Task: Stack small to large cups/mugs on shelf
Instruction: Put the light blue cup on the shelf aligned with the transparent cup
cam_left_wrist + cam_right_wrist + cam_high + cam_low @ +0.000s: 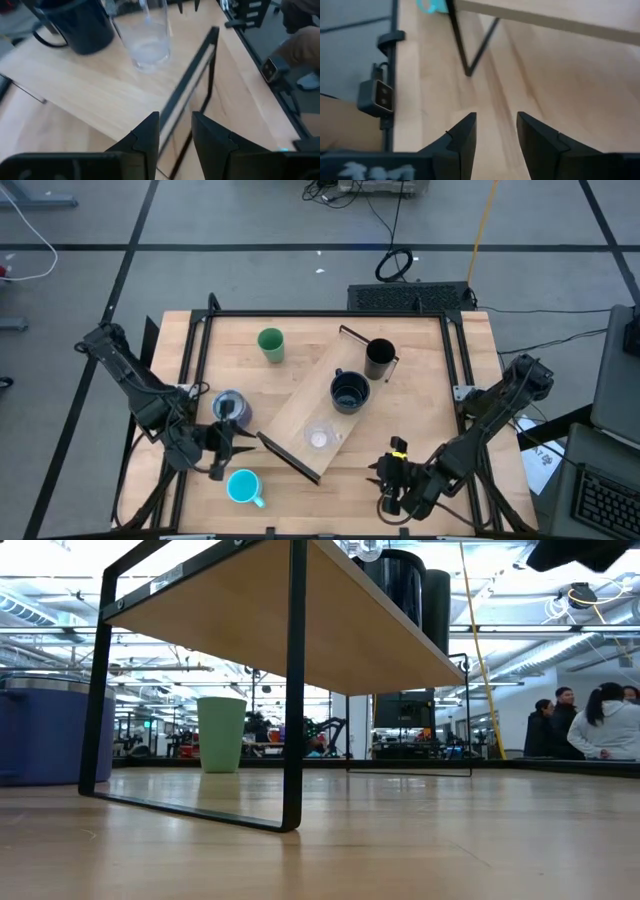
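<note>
The shelf [300,420] stands slantwise on the table on its dark end brackets. On its board stand the tiny clear cup [320,437], the wide black mug [349,391] and the tall black cup [379,358]. The green tumbler [270,343], the blue-purple mug [230,408] and the cyan mug [243,486] stand on the table. My left gripper [175,135] is open beside the shelf's near bracket [192,75], which shows through its gap. My right gripper [496,135] hangs open over bare table, to the right of that end of the shelf.
A dark metal frame [195,370] runs round the tabletop. Bare wood lies between my right gripper [380,476] and the shelf's near end. People stand in the room beyond the table [585,720].
</note>
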`<state>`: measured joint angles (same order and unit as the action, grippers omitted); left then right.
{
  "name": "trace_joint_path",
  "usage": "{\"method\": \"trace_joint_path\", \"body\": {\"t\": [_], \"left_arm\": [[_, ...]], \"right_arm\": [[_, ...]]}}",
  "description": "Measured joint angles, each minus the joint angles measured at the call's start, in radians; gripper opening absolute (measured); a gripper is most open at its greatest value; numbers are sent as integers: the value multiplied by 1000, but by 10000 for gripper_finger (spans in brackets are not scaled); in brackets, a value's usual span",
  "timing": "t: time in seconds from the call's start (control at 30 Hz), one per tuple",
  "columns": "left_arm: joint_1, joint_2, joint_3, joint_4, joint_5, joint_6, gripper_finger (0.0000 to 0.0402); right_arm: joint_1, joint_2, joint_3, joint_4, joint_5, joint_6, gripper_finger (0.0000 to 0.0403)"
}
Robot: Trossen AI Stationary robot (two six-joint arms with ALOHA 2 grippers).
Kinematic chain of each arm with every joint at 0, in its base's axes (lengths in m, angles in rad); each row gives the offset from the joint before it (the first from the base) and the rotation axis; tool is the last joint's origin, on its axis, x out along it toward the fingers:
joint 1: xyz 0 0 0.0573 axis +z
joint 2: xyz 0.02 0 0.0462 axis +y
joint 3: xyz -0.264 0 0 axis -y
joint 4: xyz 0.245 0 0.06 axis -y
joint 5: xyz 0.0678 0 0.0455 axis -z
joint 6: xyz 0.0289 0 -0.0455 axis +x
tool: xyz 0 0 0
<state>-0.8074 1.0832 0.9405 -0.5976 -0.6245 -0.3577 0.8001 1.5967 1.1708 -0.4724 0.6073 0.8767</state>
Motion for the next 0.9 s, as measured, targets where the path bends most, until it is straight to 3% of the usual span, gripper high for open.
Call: {"method": "trace_joint_path", "body": {"t": [0.43,0.67,0.9], "left_arm": [[-89,19,0,25,17,-90,118],[-97,63,27,1,47,-124,118],[-97,226,246,-264,142,-181,118]], "right_arm": [[0,0,-362,752,86,-189,130],[0,0,-418,798,164,-205,130],[0,0,-418,811,207,-242,130]]}}
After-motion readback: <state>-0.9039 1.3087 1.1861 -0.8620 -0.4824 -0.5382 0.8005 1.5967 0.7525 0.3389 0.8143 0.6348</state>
